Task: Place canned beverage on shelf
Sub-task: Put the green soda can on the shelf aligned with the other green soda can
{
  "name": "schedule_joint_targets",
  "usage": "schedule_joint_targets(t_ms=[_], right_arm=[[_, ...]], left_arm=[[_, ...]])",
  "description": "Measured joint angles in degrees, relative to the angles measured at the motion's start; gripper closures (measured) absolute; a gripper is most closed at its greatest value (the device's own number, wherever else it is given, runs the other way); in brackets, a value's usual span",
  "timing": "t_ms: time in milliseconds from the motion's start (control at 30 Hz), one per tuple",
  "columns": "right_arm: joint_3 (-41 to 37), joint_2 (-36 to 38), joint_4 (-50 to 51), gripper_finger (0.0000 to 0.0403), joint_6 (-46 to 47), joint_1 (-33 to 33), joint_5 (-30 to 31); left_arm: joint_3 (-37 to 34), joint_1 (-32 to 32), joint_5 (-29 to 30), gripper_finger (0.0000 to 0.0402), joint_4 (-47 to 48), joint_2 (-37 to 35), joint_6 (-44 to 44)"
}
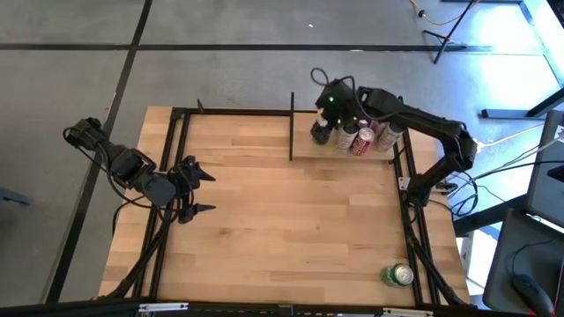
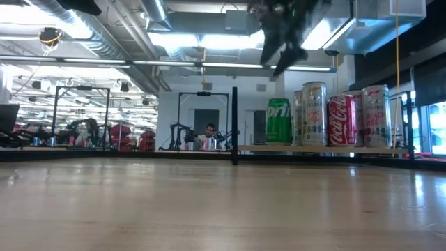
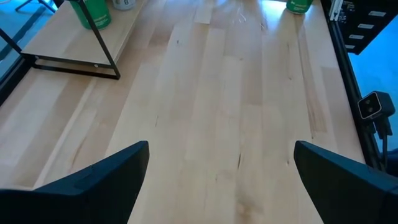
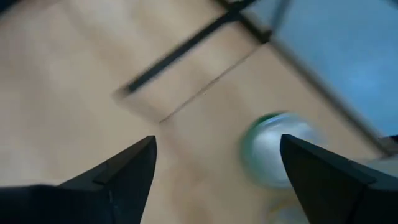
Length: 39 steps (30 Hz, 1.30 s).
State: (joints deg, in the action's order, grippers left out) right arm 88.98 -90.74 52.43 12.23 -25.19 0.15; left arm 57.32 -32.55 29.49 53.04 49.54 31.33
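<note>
The shelf (image 1: 304, 150), a light board framed in black rods, sits at the table's far right. Several cans stand upright on it in a row: a green one (image 2: 279, 120), a tall white one (image 2: 313, 113) and red ones (image 2: 341, 120). My right gripper (image 1: 321, 129) hangs open and empty above the shelf's left end, over the green can (image 4: 273, 149), clear of its top in the low view (image 2: 279, 61). Another green can (image 1: 397, 275) sits on the tabletop near the near right corner. My left gripper (image 1: 210, 194) waits open at the table's left side.
The shelf's black upright post (image 1: 292, 128) stands just left of my right gripper. The table's black frame rods run along the right edge (image 1: 414, 220) and the left edge (image 1: 167, 176). The bare wooden tabletop (image 1: 291, 229) spreads between the two arms.
</note>
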Motion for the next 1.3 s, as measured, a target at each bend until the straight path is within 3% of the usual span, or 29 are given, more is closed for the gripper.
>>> schedule_joint_targets(t_ms=[133,300,533,767,1067,1300], right_arm=[[6.1,0.0,9.5,0.0089,4.9,8.9,-3.3],[9.8,0.0,17.1,0.0095,15.3,24.8,-2.9],[9.9,-0.1,28.4,0.0095,34.5,45.8,-1.2],[9.9,-0.3,34.4,0.0095,57.7,62.1,-1.2],[8.1,-0.3,37.1,0.0095,84.7,76.0,-1.2],[0.6,-0.3,31.7,0.0095,95.8,83.1,-6.2]], left_arm=[[0.0,0.0,-0.4,0.0013,0.0,0.0,0.0],[0.0,0.0,-0.4,0.0013,0.0,0.0,0.0],[0.0,0.0,-0.4,0.0013,-0.4,0.0,0.0],[0.0,0.0,1.1,0.0013,-0.4,0.0,0.0],[0.0,0.0,1.5,0.0013,-4.2,0.0,0.0],[0.0,0.0,1.5,0.0013,-4.3,0.0,-1.7]])
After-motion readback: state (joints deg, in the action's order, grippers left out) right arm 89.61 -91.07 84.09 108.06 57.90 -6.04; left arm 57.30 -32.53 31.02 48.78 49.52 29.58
